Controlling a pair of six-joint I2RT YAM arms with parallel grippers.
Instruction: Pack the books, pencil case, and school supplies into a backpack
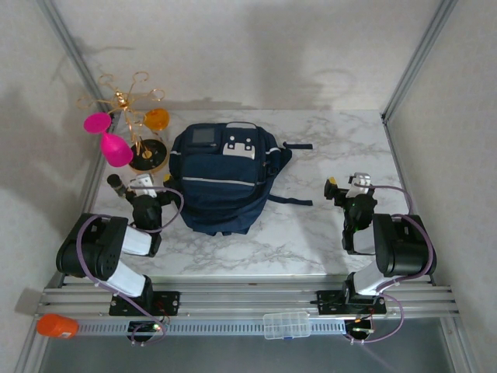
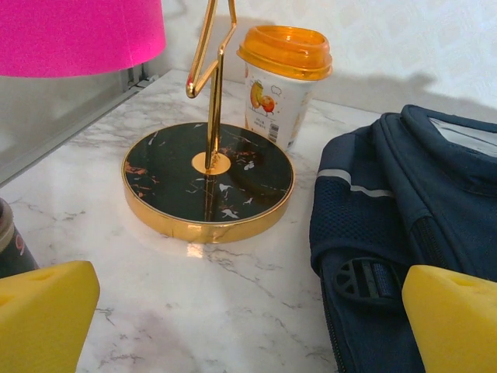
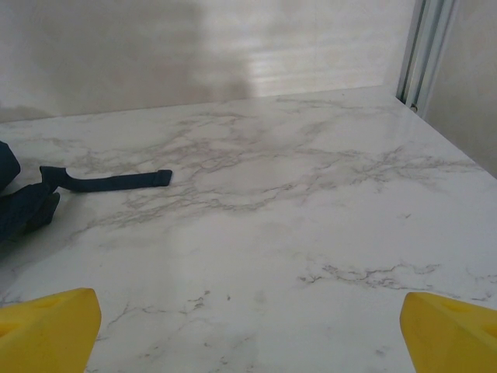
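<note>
The dark navy backpack (image 1: 221, 175) lies flat in the middle of the marble table, front side up, with white patches and a grey panel at its far end. In the left wrist view its side and a buckle (image 2: 419, 210) fill the right half. My left gripper (image 1: 144, 185) (image 2: 248, 318) rests open just left of the backpack, nothing between its yellow fingers (image 2: 46, 311). My right gripper (image 1: 347, 186) (image 3: 248, 330) stands open over bare marble to the right. Books, pencil case and school supplies are out of view.
A gold stand with a black round base (image 1: 147, 159) (image 2: 208, 177) holds pink glasses (image 1: 109, 140) at the back left, an orange-lidded cup (image 2: 281, 78) behind it. A loose backpack strap (image 3: 109, 180) trails right. A clear plastic box (image 1: 286, 324) sits on the front rail.
</note>
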